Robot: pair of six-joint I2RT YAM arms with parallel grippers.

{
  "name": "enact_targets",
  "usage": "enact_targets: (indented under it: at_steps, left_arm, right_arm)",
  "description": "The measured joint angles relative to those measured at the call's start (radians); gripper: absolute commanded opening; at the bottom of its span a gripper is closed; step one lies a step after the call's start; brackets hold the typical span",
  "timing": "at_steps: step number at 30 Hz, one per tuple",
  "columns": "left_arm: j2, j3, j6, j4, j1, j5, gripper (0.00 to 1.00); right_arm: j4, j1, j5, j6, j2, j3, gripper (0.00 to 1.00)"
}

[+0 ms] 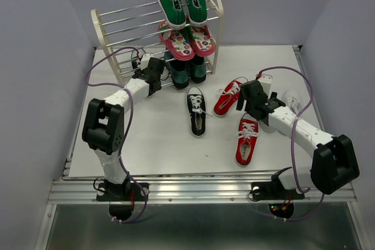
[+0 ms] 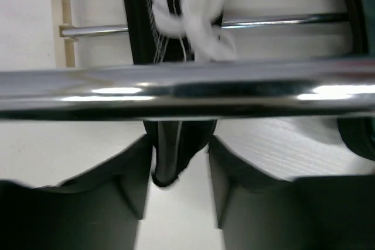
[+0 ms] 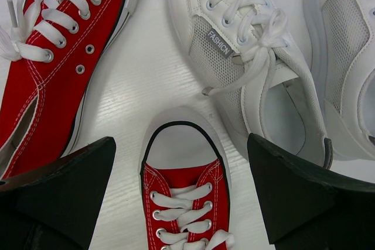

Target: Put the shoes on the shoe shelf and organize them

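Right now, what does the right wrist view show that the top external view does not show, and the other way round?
Only the right wrist view: the white sneakers in detail, with laces, mesh side and a small label; in the top view the right arm mostly hides them. Only the top external view: the shoe shelf, green sneakers, pink sandals, and a black sneaker on the table. Both: the two red sneakers and the open right tool.
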Motion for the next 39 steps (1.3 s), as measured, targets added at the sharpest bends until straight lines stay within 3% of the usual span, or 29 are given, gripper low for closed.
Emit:
enact_targets:
  at_steps: [3,6,19,28,31,35,37,39]
  left_arm:
    - [0.000,0.008,-0.007,0.010,0.000,-0.013,0.68]
    - [0.000,0.010,-0.012,0.014,0.000,-0.018,0.71]
    - [-0.022,-0.005,-0.038,0.003,0.006,-0.006,0.73]
    - [-0.170,-0.104,-0.079,-0.010,-0.029,0.064,0.78]
    - [-0.255,-0.156,-0.105,-0.014,-0.127,0.100,0.84]
    - [-0.332,-0.204,-0.156,-0.011,-0.290,0.150,0.85]
    - [-0.353,-0.232,-0.192,-0.007,-0.375,0.182,0.99]
    - [-0.357,-0.259,-0.231,-0.009,-0.438,0.209,0.99]
  right_arm:
    - [0.002,0.000,0.000,-0.002,0.000,-0.003,1.00]
    - [0.002,0.000,0.000,-0.004,-0.001,-0.007,1.00]
    - [0.003,0.000,-0.016,-0.012,-0.035,-0.010,1.00]
    - [0.014,0.000,-0.099,-0.022,-0.075,-0.012,1.00]
    - [0.022,0.000,-0.122,-0.022,-0.090,-0.021,1.00]
    - [0.023,0.000,-0.144,-0.022,-0.107,-0.037,1.00]
    - [0.023,0.000,-0.148,-0.021,-0.111,-0.045,1.00]
    - [0.024,0.000,-0.152,-0.022,-0.117,-0.052,1.00]
